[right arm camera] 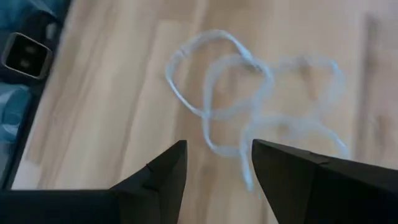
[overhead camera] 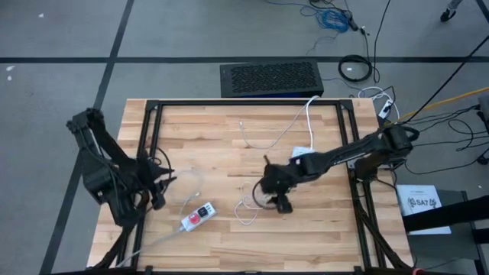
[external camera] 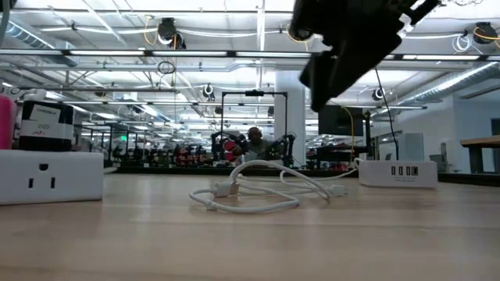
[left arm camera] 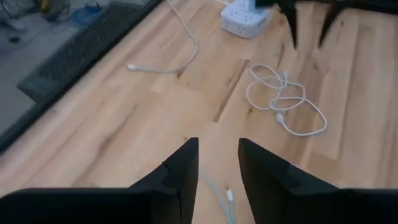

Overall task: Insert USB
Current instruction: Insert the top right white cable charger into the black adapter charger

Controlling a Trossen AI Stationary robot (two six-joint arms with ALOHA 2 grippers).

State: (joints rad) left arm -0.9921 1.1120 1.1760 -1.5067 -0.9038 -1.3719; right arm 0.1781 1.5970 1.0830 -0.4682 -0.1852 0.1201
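Observation:
A white USB cable (overhead camera: 248, 206) lies coiled in loose loops on the wooden table, also seen in the low view (external camera: 262, 191), the left wrist view (left arm camera: 286, 102) and the right wrist view (right arm camera: 249, 99). A white charging hub (overhead camera: 302, 153) (external camera: 396, 172) (left arm camera: 244, 17) sits toward the far right. My right gripper (overhead camera: 280, 200) (right arm camera: 219, 158) hovers open just above the coil, touching nothing. My left gripper (overhead camera: 158, 191) (left arm camera: 217, 163) is open near the table's left edge, over a thin cable end (left arm camera: 229, 196).
A white power strip with a red plug-in charger lies near the left gripper. A second white cable (overhead camera: 263, 137) (left arm camera: 165, 62) runs toward the far edge. A black perforated box (overhead camera: 271, 78) sits beyond the table. Bare wood shows at the near right.

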